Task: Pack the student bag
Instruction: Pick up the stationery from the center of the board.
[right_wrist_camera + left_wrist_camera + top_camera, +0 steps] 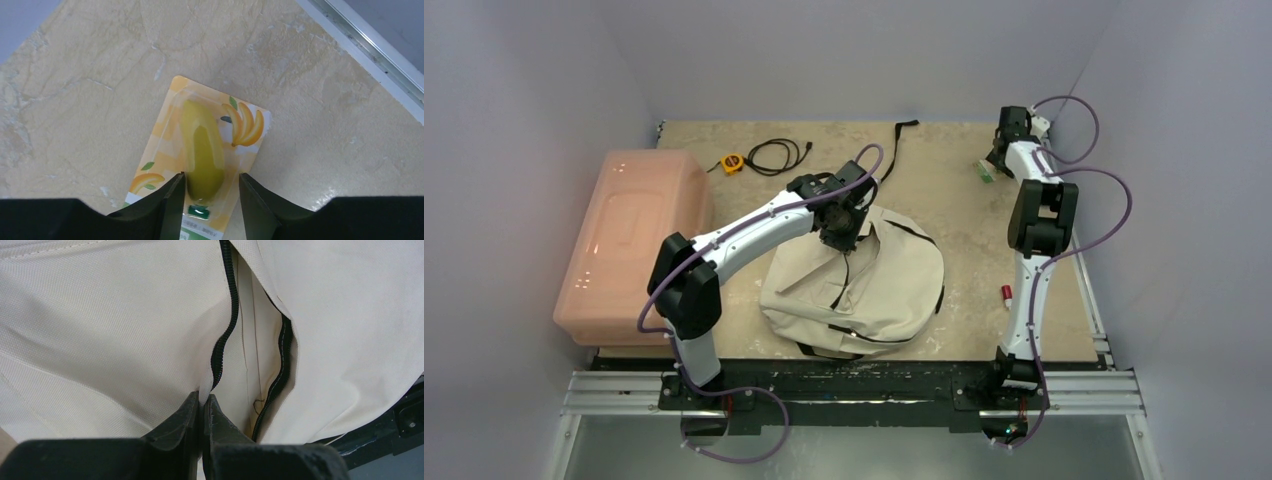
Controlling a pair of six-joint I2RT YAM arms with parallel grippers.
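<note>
Top external view: the student bag (864,295) was seen lying at the middle of the desk (964,230), toward the near edge. Its long axis ran roughly left to right, with the zipped mouth turned to the far side. That mouth's edge was caught beside the black zipper (232,295) by the left pincer (202,399), clenched tight on the canvas. The zipper was parted, and only pale lining was shown inside. At the far right, a banana-printed pack (202,160) was straddled by the right pincer (211,177), its jaws spread and not closed on it. A pink bin (629,245) was set at the left; its contents could not be told.
</note>
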